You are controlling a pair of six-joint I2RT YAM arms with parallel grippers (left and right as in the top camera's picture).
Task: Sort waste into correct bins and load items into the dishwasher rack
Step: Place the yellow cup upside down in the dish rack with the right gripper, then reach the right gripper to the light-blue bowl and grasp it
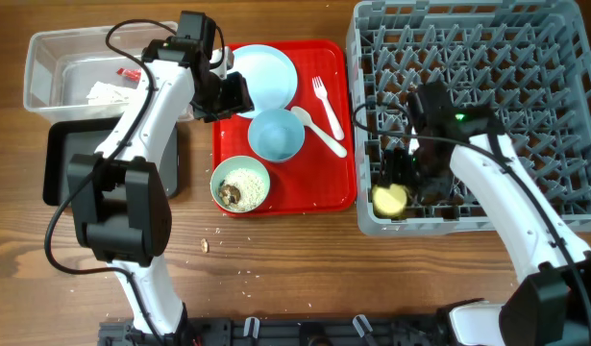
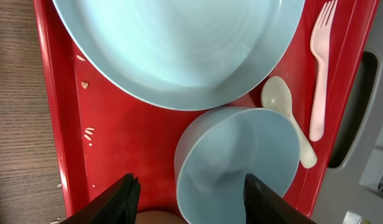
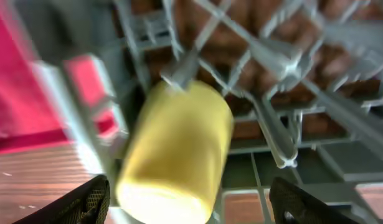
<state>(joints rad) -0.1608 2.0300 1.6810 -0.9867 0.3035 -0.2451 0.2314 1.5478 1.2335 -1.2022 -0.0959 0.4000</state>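
Observation:
The light blue plate (image 1: 264,75), the light blue bowl (image 1: 276,135), the pale green bowl (image 1: 240,184) holding rice-like scraps, the white fork (image 1: 326,102) and the spoon (image 1: 320,128) lie on a red tray (image 1: 333,187). My left gripper (image 1: 233,96) is open and empty above the plate's left edge; its wrist view shows the plate (image 2: 179,43), the bowl (image 2: 241,162), the fork (image 2: 321,62) and the spoon (image 2: 288,115). My right gripper (image 1: 403,183) is open over the yellow cup (image 1: 390,199), which lies in the grey rack's (image 1: 526,58) front-left corner and shows large in its wrist view (image 3: 175,152).
A clear tub (image 1: 45,67) at the back left holds a white tissue (image 1: 108,92) and a bit of red wrapper (image 1: 132,72). A black tray (image 1: 64,159) sits in front of it, partly under my left arm. Crumbs (image 1: 223,255) lie on the wood.

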